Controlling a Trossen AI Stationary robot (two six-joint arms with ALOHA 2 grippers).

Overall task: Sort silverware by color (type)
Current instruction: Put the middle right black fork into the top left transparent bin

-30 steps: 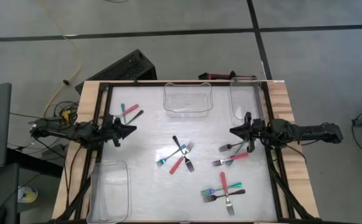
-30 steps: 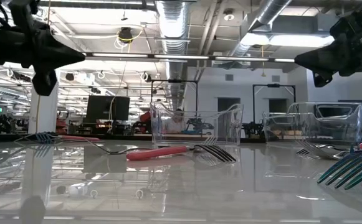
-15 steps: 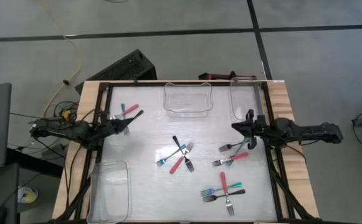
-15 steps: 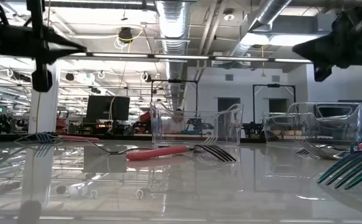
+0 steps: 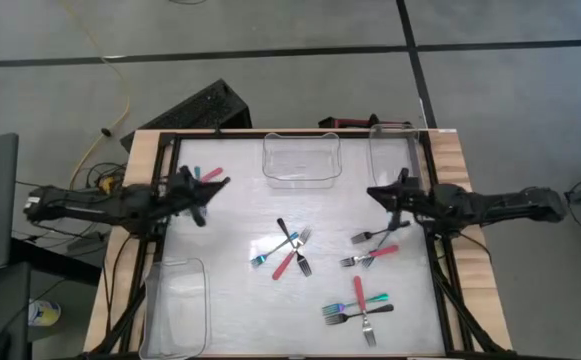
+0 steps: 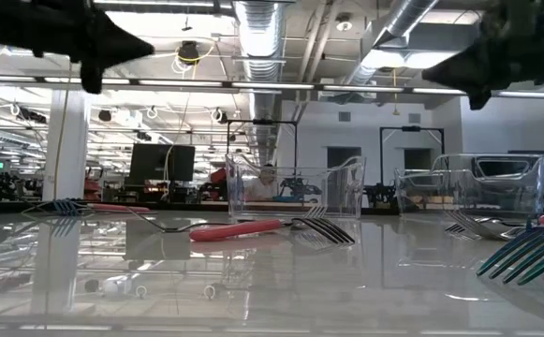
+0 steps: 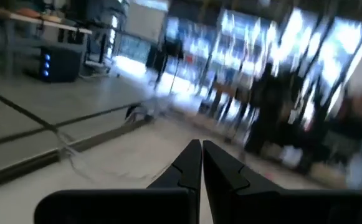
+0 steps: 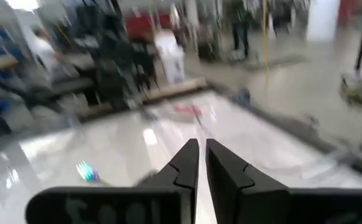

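The silverware lies flat on the white table in several loose groups: red and teal forks (image 5: 207, 175) at the far left, a crossed pile (image 5: 288, 250) in the middle, forks (image 5: 375, 246) at the right, and more forks (image 5: 360, 305) near the front. In the low view a red-handled fork (image 6: 239, 228) lies mid-table and teal tines (image 6: 524, 253) show at the right. My left gripper (image 5: 217, 186) hovers shut beside the far-left forks, well above the table (image 6: 145, 47). My right gripper (image 5: 371, 191) hovers slightly open above the right-hand forks (image 6: 428, 74). Both grippers hold nothing.
Three clear plastic bins stand on the table: one at the far middle (image 5: 302, 160), one at the far right (image 5: 390, 160) and one at the near left (image 5: 178, 305). A dark frame (image 5: 165, 140) runs round the table top.
Both grippers have risen well above the table. My left gripper has also rolled about its own axis and shifted toward the far edge. My right gripper has gone a little toward the far edge. No fork has moved.
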